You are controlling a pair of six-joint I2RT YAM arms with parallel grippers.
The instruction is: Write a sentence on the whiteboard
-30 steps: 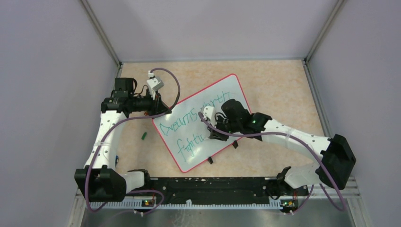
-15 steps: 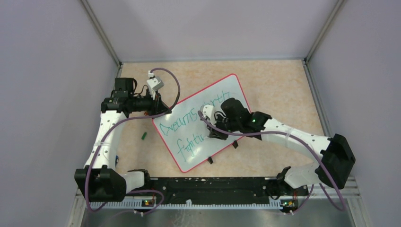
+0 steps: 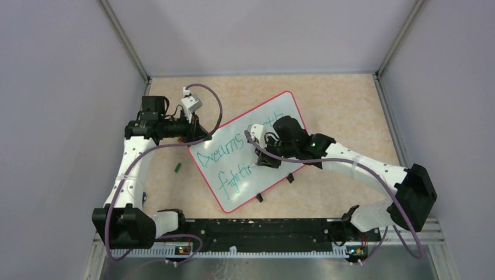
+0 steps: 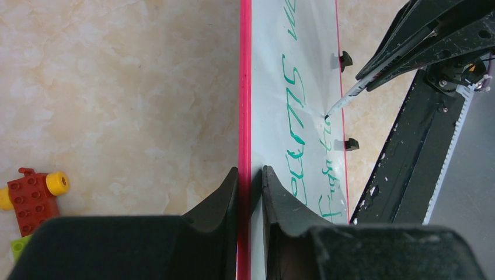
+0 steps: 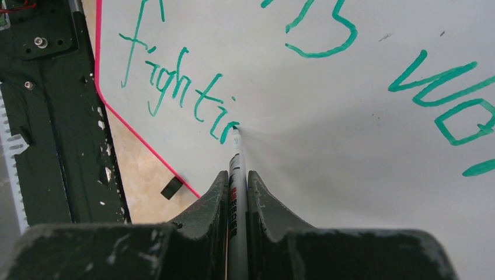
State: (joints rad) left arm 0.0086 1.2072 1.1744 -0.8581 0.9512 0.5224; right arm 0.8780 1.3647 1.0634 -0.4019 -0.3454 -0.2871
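Bright, even, diffuse light; soft faint shadows; grey shading across whiteboard (image 5: 350, 151); focus sharp.

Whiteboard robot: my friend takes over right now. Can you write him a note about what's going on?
Left fingers: shut on the whiteboard, pinching its red rim.
Right fingers: shut on the marker, tip touching the board.
The whiteboard lies at an angle in the middle of the table.
Done: the sentence has a top line starting "Dreams" and a second line reaching "fighti" plus a started letter.
Left: finish that word and any words after it.
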